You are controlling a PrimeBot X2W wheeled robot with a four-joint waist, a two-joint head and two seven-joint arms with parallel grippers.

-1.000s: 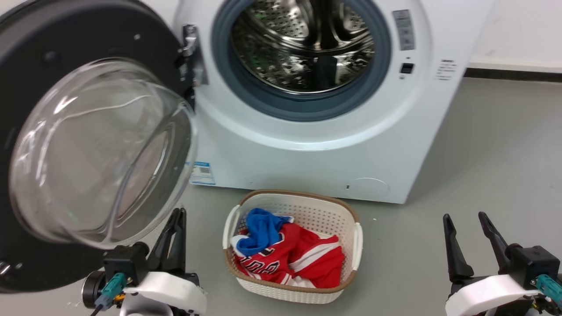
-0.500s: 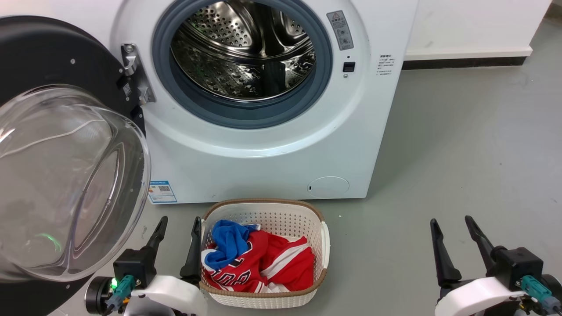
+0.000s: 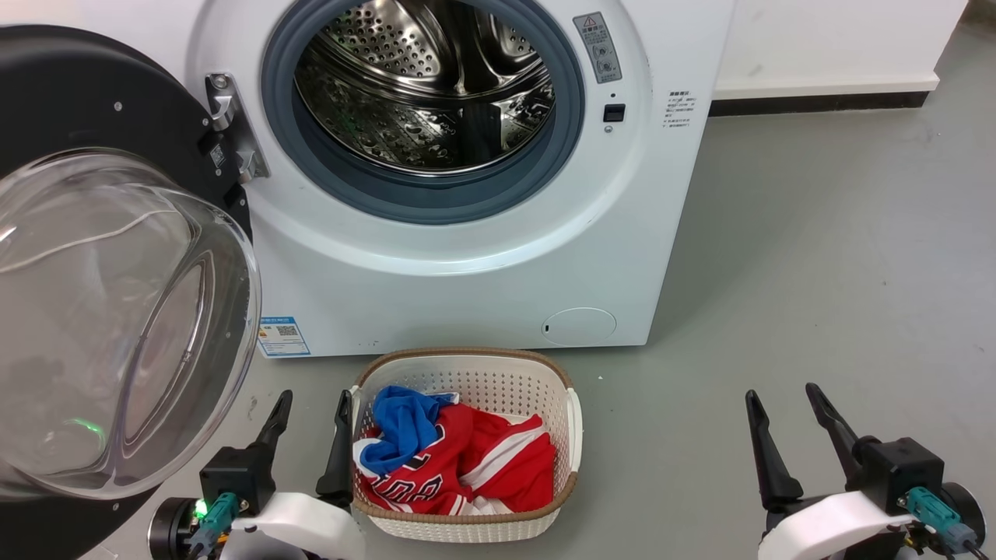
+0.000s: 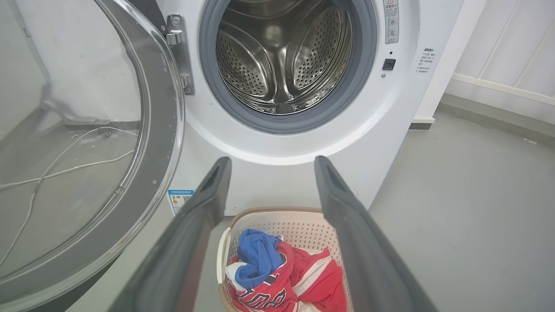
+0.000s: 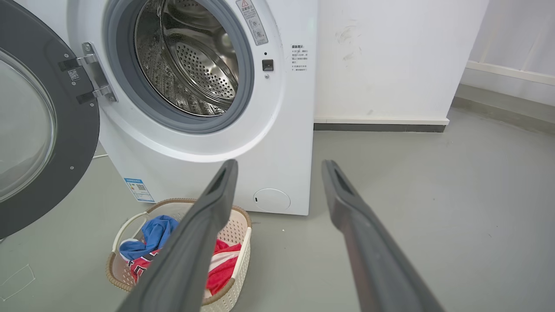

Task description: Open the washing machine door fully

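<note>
The washing machine (image 3: 467,280) stands white and boxy ahead, its steel drum (image 3: 420,85) exposed inside a grey gasket. The washing machine door (image 3: 93,101), black with a bulging clear glass bowl, is swung wide out to the left on its hinge (image 3: 226,124). My left gripper (image 3: 313,400) is open and empty, low on the floor side, just right of the door's lower edge and apart from it. My right gripper (image 3: 782,393) is open and empty at the lower right, far from the machine. The left wrist view shows the door (image 4: 156,130) left of the open fingers (image 4: 208,203).
A white basket (image 3: 467,354) with a brown rim holds red and blue clothes on the grey floor, right in front of the machine and beside my left gripper. A white wall with a dark skirting (image 3: 817,101) runs behind. Open grey floor (image 3: 817,257) lies to the right.
The left gripper has gone from shut to open. The whole picture has shifted, so the camera has turned; the door stays swung wide and the right gripper stays open.
</note>
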